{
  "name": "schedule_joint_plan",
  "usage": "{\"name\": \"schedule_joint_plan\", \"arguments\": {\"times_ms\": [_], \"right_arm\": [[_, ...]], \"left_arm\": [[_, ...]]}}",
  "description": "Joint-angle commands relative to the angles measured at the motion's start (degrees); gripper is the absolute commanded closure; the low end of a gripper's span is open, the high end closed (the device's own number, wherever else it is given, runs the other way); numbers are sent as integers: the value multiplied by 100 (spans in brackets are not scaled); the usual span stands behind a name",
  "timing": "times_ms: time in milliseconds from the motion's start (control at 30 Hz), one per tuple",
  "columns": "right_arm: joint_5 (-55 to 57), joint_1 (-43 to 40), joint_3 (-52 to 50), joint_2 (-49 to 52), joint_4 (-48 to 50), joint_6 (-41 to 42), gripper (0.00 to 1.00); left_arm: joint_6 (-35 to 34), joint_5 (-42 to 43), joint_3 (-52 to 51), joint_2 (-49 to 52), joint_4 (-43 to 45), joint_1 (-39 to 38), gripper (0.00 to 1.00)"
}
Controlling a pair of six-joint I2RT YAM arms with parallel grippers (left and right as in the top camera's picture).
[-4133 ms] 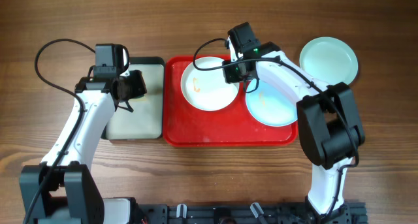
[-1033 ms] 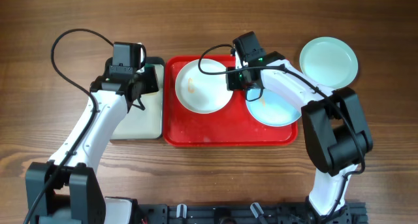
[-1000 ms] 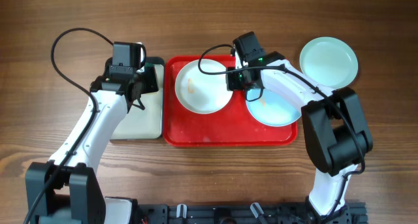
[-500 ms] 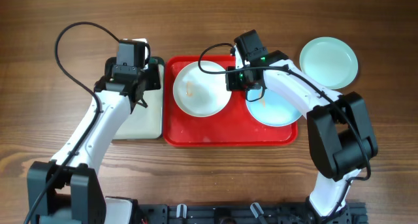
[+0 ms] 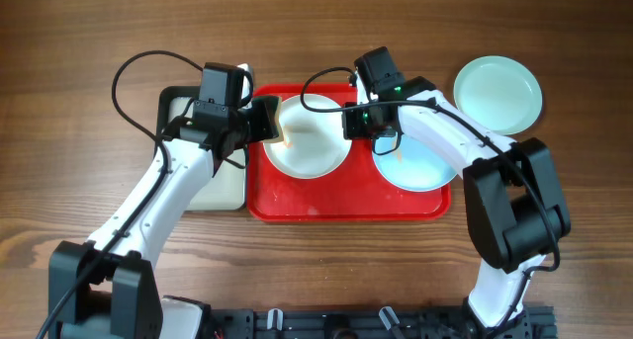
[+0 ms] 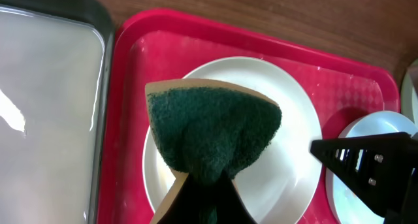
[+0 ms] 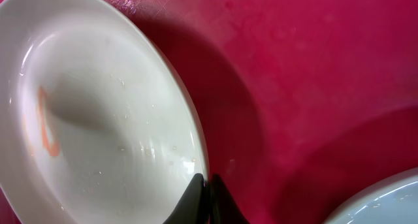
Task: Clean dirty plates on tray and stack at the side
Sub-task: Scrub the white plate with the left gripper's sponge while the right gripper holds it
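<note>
- Overhead: the left arm has swung off the grey tray [image 5: 223, 186], and the left gripper [image 5: 265, 122] now hangs over the white plate [image 5: 312, 146] on the red tray [image 5: 297, 206]. The right gripper [image 5: 358, 122] pinches that plate's right rim. Three plates in all: the white one, a pale blue plate [image 5: 415, 166] beside it on the tray, and a third plate [image 5: 497, 92] out on the wooden table [image 5: 99, 42].
- Left wrist: the gripper is clamped on the one green sponge [image 6: 212, 136], poised above the plate. This looks like the scrubbing step.
- Right wrist: the jaws are closed on the rim, which looks slightly lifted. The orange smear [image 7: 46, 129] is there, so the sponge must come down onto it.
</note>
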Motion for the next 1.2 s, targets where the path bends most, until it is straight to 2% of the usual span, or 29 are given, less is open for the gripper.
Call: {"name": "schedule_joint_plan", "arguments": {"times_ms": [0,67,133,200,433,700,1167], "right_arm": [[74,81,-15,122,37,59,96],[74,96,-15,122,55,55,96],[74,105,-15,122,70,46,96],[74,109,-15,122,85,35,96],[74,109,-15,122,122,4,96],[28,109,-15,146,157,2,96],[-179,109,-13,348,240,-9,96]], "left_arm": [[-282,28,474,125,-468,-22,96],[-275,26,1073,470,-1110,-52,96],[-258,22,1252,678,-1217,-94,96],[-256,-365,1255,896,-1202,-188,96],[-66,-907,1255,1491,-1102,-542,96],[-72,-896,1244,1982,-824,-577,96],[-87,-918,1067,2133,-774,-577,96]]}}
